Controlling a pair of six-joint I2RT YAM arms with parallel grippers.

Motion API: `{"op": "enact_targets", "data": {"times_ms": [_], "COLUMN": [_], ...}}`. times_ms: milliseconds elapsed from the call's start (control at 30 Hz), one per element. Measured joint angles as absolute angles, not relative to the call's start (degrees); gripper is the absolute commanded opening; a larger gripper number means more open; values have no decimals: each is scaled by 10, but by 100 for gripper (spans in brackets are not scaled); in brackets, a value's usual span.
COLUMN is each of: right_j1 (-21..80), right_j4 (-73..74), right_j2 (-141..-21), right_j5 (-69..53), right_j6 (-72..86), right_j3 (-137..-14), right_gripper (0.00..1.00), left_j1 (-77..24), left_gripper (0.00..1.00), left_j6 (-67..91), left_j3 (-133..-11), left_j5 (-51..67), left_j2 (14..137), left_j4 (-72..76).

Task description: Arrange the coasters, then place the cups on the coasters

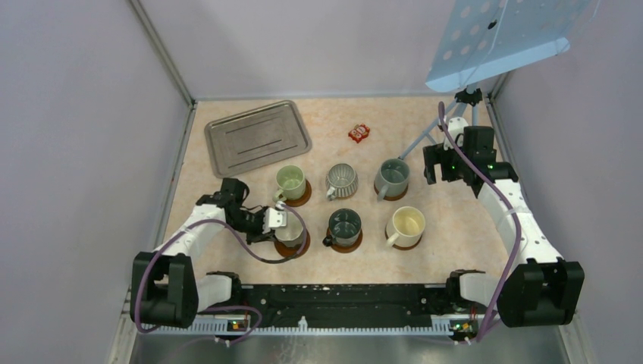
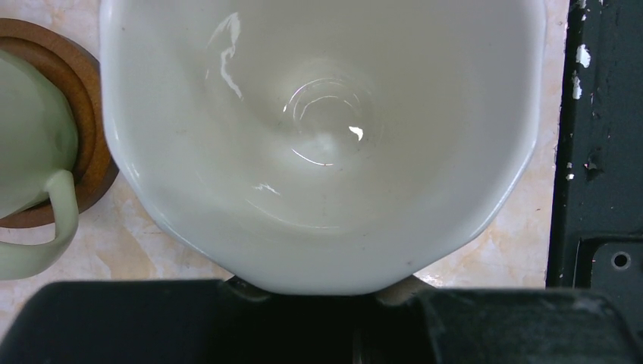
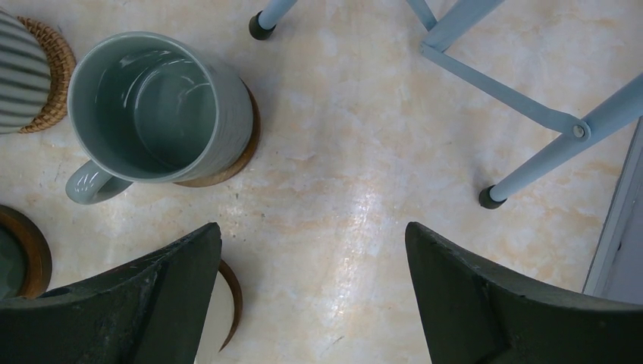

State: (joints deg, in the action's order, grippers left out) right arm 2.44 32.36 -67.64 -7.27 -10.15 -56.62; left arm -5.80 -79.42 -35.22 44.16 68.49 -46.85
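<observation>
Left pincer [image 1: 279, 220] pinches the white-inside cup [image 2: 326, 136], upright, mouth up, over a coaster [image 1: 286, 251]. Right pincer [image 3: 311, 235] is wide open, empty.

I can read no lettering, number or brand on any of my three feeds. The small red packet [image 1: 359, 133] carries white marks that may be print, but from the top camera they are too small for me to make out. Close up, the white-lined cup [image 2: 318, 136] and the grey-blue cup [image 3: 152, 106] show only plain glaze and glare.
</observation>
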Motion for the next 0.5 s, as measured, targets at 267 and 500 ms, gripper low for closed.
{"op": "enact_targets", "data": {"times_ms": [267,500], "right_j1": [24,24], "right_j4": [321,320], "right_j2": [-676,-676], "right_j5": [-73,-73], "right_j6": [-104,-104], "right_j3": [-566,-565], "right_gripper": [90,90], "left_j1": [-60,-60], "left_gripper": [48,70], "left_j6": [-814,-831], "left_j3": [-360,-362], "left_j5": [428,409], "left_j2": [681,669], "left_j4": [-496,-530]}}
